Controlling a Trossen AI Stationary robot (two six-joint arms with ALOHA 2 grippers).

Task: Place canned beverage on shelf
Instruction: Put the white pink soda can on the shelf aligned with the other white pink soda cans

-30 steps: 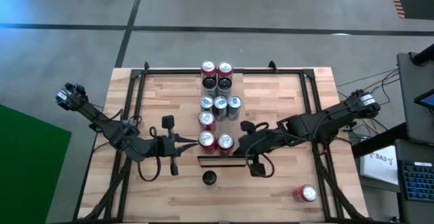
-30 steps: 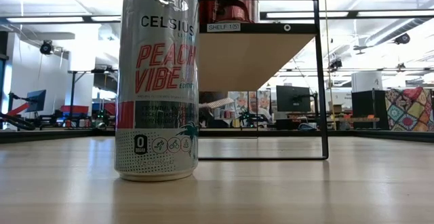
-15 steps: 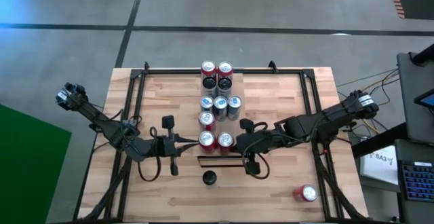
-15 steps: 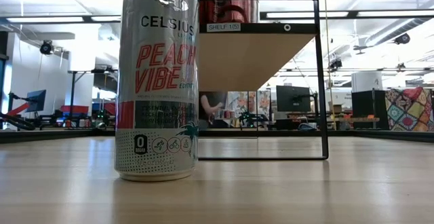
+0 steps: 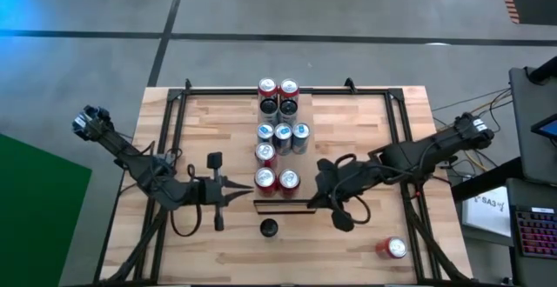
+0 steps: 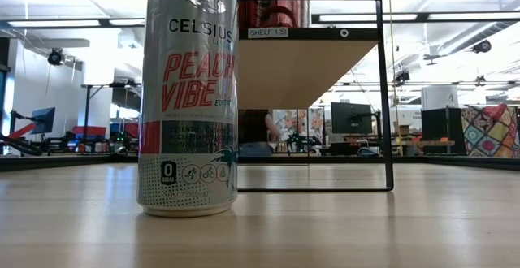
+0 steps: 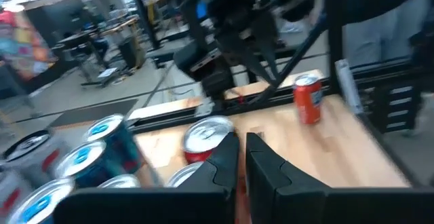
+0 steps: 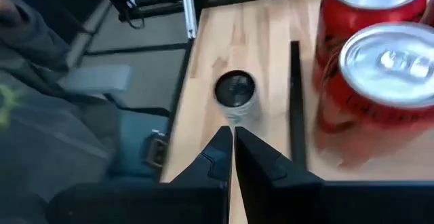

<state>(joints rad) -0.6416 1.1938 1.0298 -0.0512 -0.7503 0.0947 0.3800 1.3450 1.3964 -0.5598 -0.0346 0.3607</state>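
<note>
The shelf [image 6: 301,65] is a raised light board in a black frame, its dark near end [image 5: 283,205] toward the table's front. Several cans stand in a row on it, ending with two red cans [image 5: 265,179] [image 5: 288,180]. A tall white-and-silver can [image 6: 188,97] stands on the table in front of the shelf [image 5: 269,227] [image 8: 234,91]. My left gripper [image 5: 247,193] [image 7: 241,142] is shut and points at the near red cans from their left, a small gap away. My right gripper [image 5: 315,200] [image 8: 229,134] is shut beside the shelf's near right corner. Neither holds anything.
A red can [image 5: 392,248] [image 7: 308,98] stands alone near the table's front right corner. Black frame rails [image 5: 178,113] run along the tabletop's left, right and far sides. Bare planks lie either side of the shelf.
My right gripper has drawn back from the near red cans toward the table's near right and risen a little, rolling at the wrist. It stays shut. The cans have kept their places.
</note>
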